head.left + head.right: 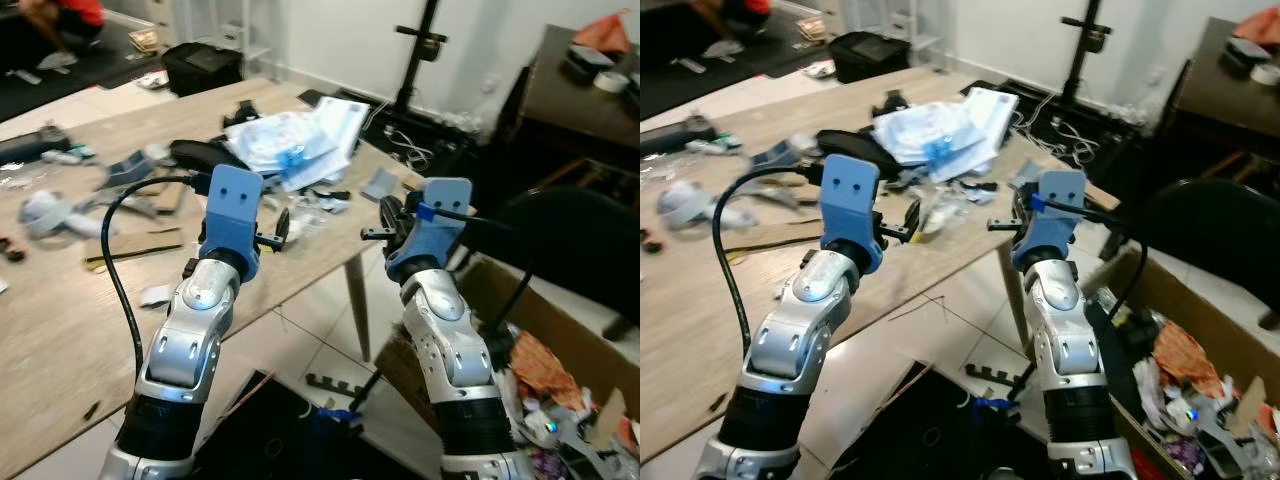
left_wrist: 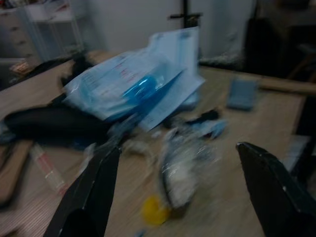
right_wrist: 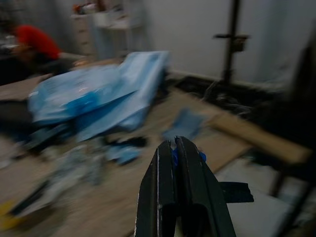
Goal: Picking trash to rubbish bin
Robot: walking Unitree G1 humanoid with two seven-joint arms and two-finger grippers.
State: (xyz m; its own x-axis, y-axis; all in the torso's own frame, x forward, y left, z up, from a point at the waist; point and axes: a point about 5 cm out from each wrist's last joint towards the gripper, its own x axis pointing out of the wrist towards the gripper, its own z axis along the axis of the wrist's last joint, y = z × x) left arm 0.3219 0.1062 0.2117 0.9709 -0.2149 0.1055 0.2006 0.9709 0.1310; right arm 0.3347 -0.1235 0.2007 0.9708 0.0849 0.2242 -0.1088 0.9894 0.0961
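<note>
Trash lies on the wooden table (image 1: 60, 330): a heap of blue-and-white plastic packets (image 1: 295, 140), a crumpled clear wrapper (image 2: 182, 163) and a small yellow bit (image 2: 153, 210). My left gripper (image 1: 275, 235) hovers open over the table's near edge, with the clear wrapper lying between and beyond its fingers (image 2: 94, 197). My right gripper (image 1: 385, 225) hangs just off the table's corner, to the right of the left one. It is shut, and a small blue scrap (image 3: 174, 155) peeks out at its tips. A cardboard box (image 1: 560, 340) with rubbish in it stands on the floor at the lower right.
Tools, cables and a black pouch (image 1: 205, 155) clutter the table's left. A black chair (image 1: 580, 230) stands behind the box. A black stand (image 1: 420, 50) rises beyond the table. A person in red (image 1: 60, 20) crouches at the far left. White tiled floor (image 1: 320, 320) lies below my arms.
</note>
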